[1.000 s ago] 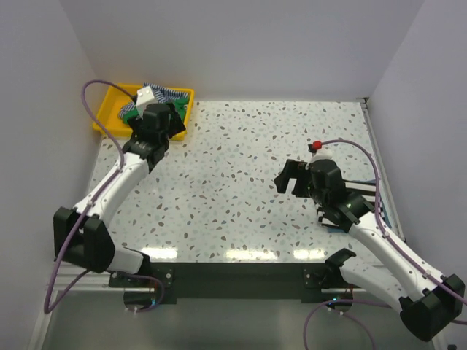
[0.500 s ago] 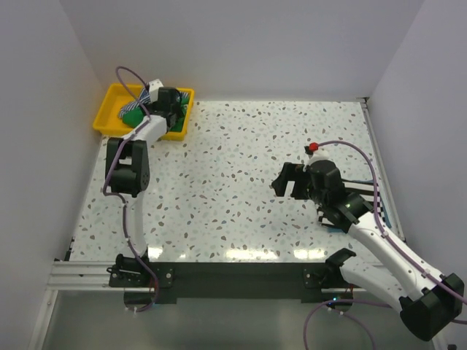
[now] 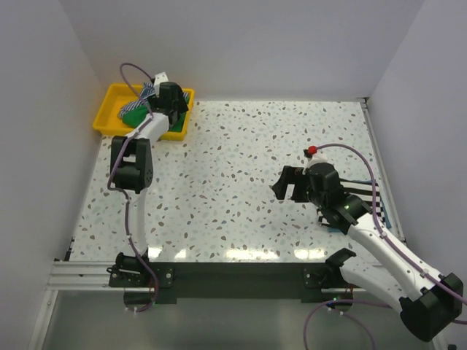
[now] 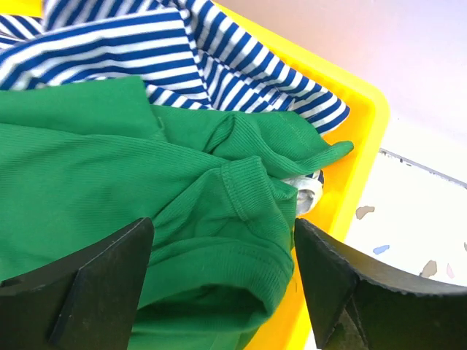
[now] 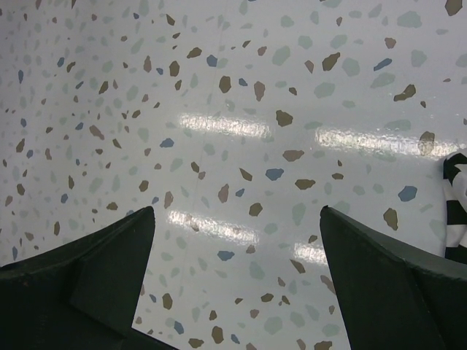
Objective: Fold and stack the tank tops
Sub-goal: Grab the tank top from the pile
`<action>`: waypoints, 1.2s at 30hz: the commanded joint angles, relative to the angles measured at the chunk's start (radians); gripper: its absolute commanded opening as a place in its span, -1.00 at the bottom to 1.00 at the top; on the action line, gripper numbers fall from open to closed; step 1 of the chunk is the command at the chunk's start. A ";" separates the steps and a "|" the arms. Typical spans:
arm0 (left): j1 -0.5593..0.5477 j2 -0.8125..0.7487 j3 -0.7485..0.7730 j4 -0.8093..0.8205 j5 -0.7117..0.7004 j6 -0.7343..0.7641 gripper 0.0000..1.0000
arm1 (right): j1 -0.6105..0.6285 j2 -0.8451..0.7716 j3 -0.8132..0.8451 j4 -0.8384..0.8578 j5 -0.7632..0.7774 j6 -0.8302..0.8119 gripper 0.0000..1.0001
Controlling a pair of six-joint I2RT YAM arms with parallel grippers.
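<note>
The green tank top lies crumpled in the yellow tray, on top of the blue-and-white striped tank top. My left gripper is open just above the green cloth, one finger on each side of a fold. In the top view it hangs over the tray at the back left. My right gripper is open and empty over bare table. The black-and-white striped tank top lies to its right, partly under the arm.
The speckled table has white walls at the back and both sides. The tray stands in the back left corner. A metal rail runs along the near edge by the arm bases.
The left arm has stretched out toward the tray, and its gripper has gone from the tray's front edge to over the cloth inside. The right gripper has drifted slightly nearer.
</note>
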 commanded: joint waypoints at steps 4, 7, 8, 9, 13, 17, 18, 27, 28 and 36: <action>0.004 0.072 0.060 0.041 0.056 -0.024 0.54 | 0.006 0.004 -0.008 0.022 -0.020 -0.022 0.97; 0.004 0.083 0.060 0.041 0.069 -0.045 0.43 | 0.005 0.017 -0.008 0.025 -0.024 -0.023 0.97; 0.004 0.084 0.058 0.041 0.070 -0.052 0.38 | 0.005 0.020 -0.005 0.025 -0.024 -0.023 0.97; 0.004 0.087 0.060 0.044 0.070 -0.053 0.34 | 0.003 0.020 -0.003 0.025 -0.025 -0.022 0.97; 0.007 0.077 0.069 0.057 0.070 -0.062 -0.33 | 0.005 0.018 -0.002 0.023 -0.020 -0.023 0.97; 0.011 0.035 0.081 0.077 0.061 -0.055 -0.81 | 0.005 0.017 0.001 0.020 -0.016 -0.025 0.97; 0.013 0.023 0.083 0.086 0.057 -0.052 -0.92 | 0.005 0.017 0.000 0.020 -0.014 -0.025 0.97; 0.013 -0.167 0.121 0.153 0.035 0.056 -1.00 | 0.005 0.018 0.009 0.052 -0.004 -0.031 0.97; 0.014 -0.201 0.138 0.153 0.043 0.071 -1.00 | 0.003 0.020 0.004 0.071 -0.002 -0.032 0.97; 0.002 -0.414 0.153 0.187 0.245 0.096 -1.00 | 0.005 0.083 0.049 0.118 0.013 -0.042 0.97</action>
